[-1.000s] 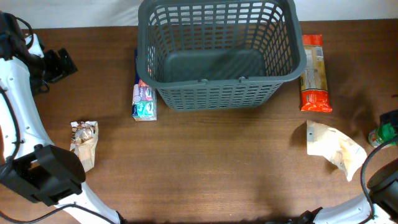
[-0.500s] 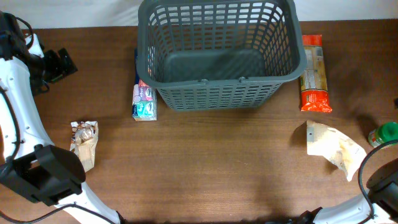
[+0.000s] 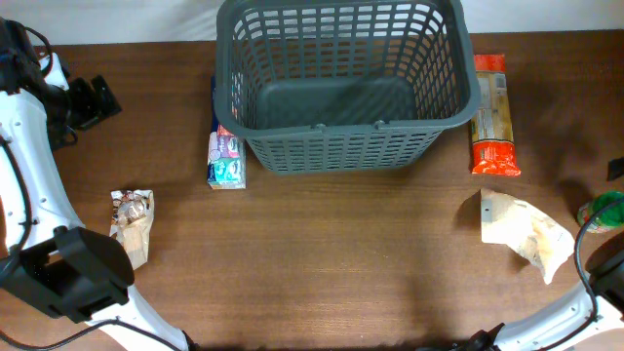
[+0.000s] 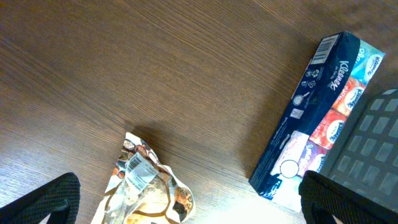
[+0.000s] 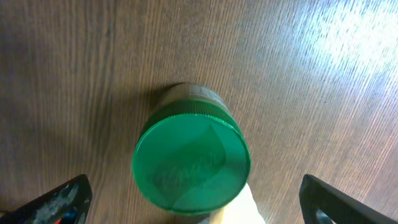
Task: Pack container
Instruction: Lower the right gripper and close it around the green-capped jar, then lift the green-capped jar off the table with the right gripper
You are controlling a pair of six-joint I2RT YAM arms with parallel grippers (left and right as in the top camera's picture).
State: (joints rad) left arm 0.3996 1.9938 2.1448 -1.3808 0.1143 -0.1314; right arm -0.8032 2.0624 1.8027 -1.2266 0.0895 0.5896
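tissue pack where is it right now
Overhead view: the tissue pack lies beside the basket's left wall, at its corner nearer the robot.

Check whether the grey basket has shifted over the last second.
No. In the overhead view the basket sits just where it did against the far edge of the table, the Kleenex pack still alongside its left wall.

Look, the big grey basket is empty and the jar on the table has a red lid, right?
Not quite. The lid of the jar is green, not red; the right wrist view looks straight down on it. The rest holds: the big grey basket is empty, and the jar stands on the table.
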